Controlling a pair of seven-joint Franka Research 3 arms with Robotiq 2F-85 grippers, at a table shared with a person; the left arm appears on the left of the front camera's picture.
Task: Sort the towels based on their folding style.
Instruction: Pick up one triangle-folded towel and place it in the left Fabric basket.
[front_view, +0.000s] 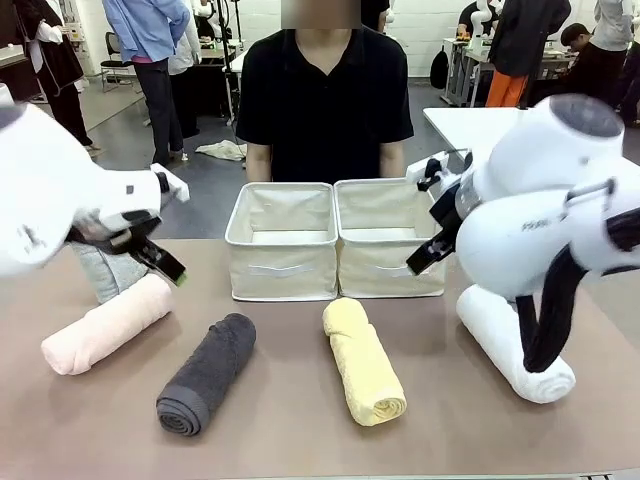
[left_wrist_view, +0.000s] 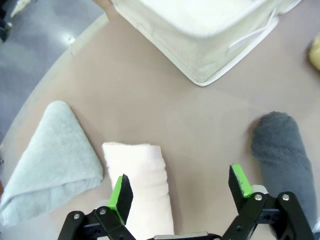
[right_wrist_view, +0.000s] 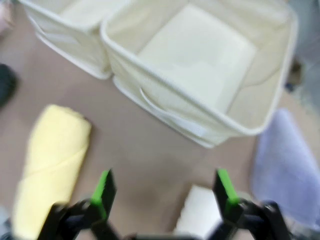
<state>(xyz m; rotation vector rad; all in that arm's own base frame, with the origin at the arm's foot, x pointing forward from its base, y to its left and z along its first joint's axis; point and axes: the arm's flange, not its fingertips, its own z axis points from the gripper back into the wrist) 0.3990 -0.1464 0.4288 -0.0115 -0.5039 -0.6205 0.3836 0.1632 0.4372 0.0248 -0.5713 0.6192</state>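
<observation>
Four rolled towels lie in a row on the table: pink, dark grey, yellow and white. A pale mint triangle-folded towel sits beside the pink roll. A lavender folded towel lies right of the right bin. My left gripper hangs open above the pink roll's end, with the grey roll to its side. My right gripper is open above the white roll, between the yellow roll and the lavender towel.
Two beige fabric bins stand side by side at the table's far middle, both with nothing inside. A person in a black shirt sits behind them. Bare tabletop lies between the rolls.
</observation>
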